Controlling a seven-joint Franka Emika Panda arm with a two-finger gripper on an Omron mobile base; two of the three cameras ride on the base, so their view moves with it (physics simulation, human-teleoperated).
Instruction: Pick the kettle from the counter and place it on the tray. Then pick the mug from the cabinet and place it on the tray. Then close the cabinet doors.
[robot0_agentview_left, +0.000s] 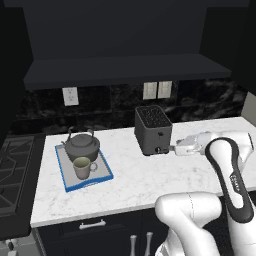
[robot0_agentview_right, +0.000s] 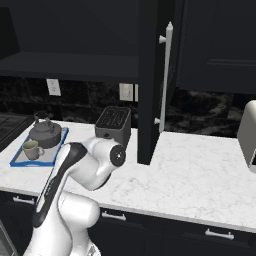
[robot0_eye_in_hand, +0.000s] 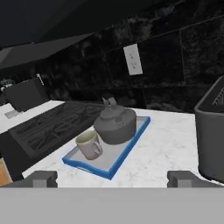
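Hand (robot0_eye_in_hand: 112, 178) fully open, holding nothing, touching nothing; both fingertips (robot0_eye_in_hand: 41, 178) stand wide apart at the bottom of the hand view, with the tray in the gap beyond them. In the left base view the hand (robot0_agentview_left: 175, 148) sits above the tabletop (robot0_agentview_left: 150, 180), just beside the toaster's right side, pointing left toward the tray.

Room: upper cabinet (robot0_agentview_left: 125, 35) dark navy, interior shelf (robot0_agentview_left: 125, 70) exposed. One cabinet door (robot0_agentview_right: 150, 80) stands swung out, edge-on in the right base view, silver bar handle (robot0_agentview_right: 165, 75) vertical. Black backsplash with white wall outlets (robot0_agentview_left: 70, 96). Gas stove (robot0_agentview_left: 15, 170) left of the tabletop. Navy drawers (robot0_agentview_right: 165, 230) with silver handles below.

Tabletop: white marble-look. Boxy dark toaster (robot0_agentview_left: 153, 130) near the back, mid tabletop. Blue-rimmed tray (robot0_agentview_left: 64, 172) at the left end, near the stove. Kettle (robot0_agentview_left: 82, 145) on the tray's rear half, upright. Mug (robot0_agentview_left: 83, 167) on the tray, in front of the kettle and close beside it, upright, handle to the right in the left base view.
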